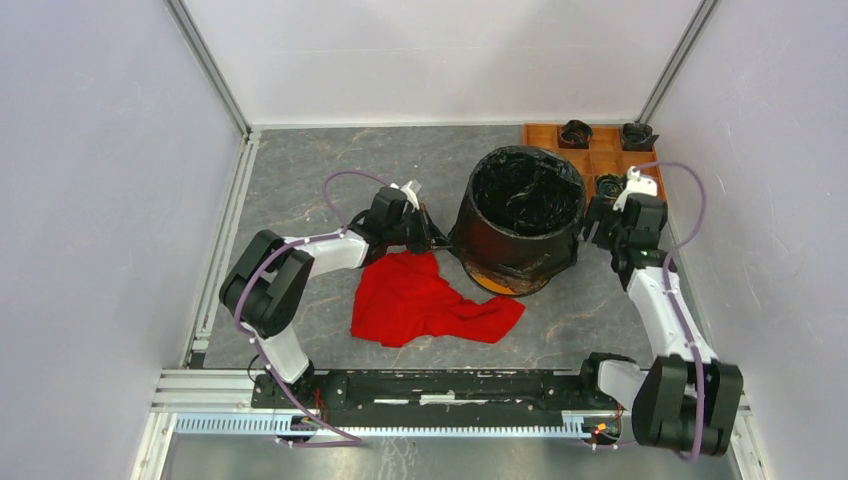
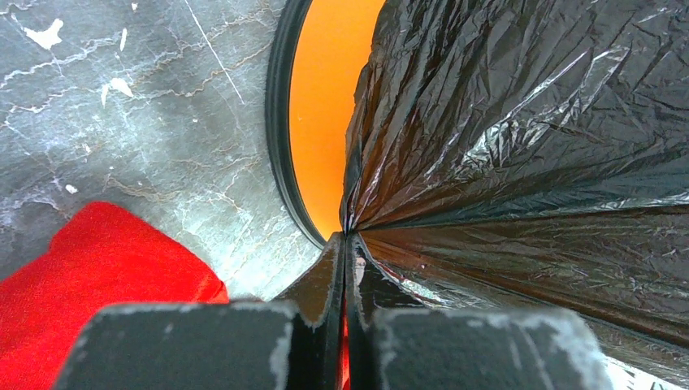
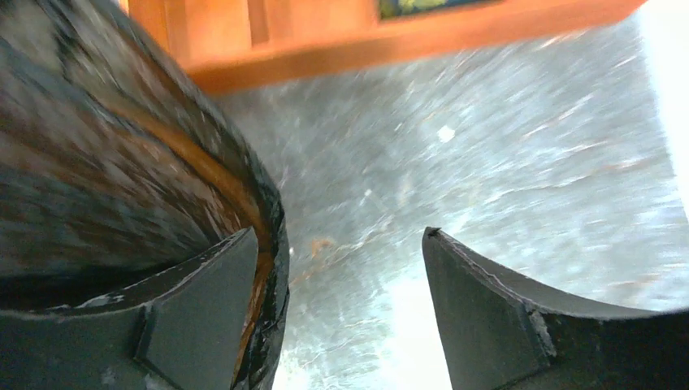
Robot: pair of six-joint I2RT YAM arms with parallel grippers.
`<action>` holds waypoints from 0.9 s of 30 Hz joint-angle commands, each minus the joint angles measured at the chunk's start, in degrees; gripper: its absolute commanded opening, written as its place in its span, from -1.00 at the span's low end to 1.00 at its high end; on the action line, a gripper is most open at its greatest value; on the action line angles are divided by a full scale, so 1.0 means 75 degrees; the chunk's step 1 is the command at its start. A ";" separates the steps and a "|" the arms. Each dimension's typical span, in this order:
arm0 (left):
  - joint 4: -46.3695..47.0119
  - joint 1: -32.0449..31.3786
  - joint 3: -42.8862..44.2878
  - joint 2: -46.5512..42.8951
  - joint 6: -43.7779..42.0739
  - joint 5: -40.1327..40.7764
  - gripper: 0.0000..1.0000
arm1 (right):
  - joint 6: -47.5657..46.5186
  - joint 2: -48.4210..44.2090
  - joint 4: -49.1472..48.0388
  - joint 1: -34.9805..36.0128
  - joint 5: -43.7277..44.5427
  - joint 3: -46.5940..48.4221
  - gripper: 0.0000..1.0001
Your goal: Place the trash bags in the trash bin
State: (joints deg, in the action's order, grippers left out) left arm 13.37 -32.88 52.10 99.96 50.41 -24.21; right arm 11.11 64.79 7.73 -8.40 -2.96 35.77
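- The left fingers (image 2: 331,275) are pressed together, clamped on a pinched fold of the bag (image 2: 528,122); the black plastic fans out in tight creases from their tips.
- That fold sits on the side of the bin (image 2: 325,106) facing the left fingers, where a strip of orange wall shows just past the tips.
- The bag lines the bin's mouth and drapes down over its outside, covering nearly all of the wall.
- The red cloth (image 1: 420,300) lies flat on the desk (image 1: 300,180), just beside and below the left fingers.
- The right fingers (image 3: 207,296) stand wide apart and hold nothing; bare desk shows between them.
- One right finger is close against the bag-covered bin; the blur hides whether it touches.
- The tray (image 3: 325,32) lies beyond the right fingers.
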 commanded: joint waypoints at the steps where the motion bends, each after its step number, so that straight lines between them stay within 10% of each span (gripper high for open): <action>1: -0.0014 -0.0022 0.0074 -0.0262 -0.0528 0.0067 -0.94 | -0.0402 -0.0915 0.1487 0.0010 0.1623 0.1302 0.67; 8: 0.0011 -0.0039 0.0167 -0.0230 -0.0419 -0.0160 -0.91 | -0.1042 -0.1360 0.2263 0.0158 0.1143 0.3174 0.71; 15: 0.0021 -0.0122 0.0171 -0.0375 -0.0406 -0.0071 -0.88 | -0.1871 0.0310 0.3202 0.2759 -0.1629 0.5352 0.43; 27: 0.0011 -0.0232 0.0157 -0.0467 -0.0418 -0.0102 -0.87 | -0.2499 0.2211 0.4641 0.4475 0.1579 0.5136 -0.69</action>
State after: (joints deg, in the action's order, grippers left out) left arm 12.45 -34.26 52.12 99.09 49.65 -24.32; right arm -5.37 80.79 39.13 25.12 -0.36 74.37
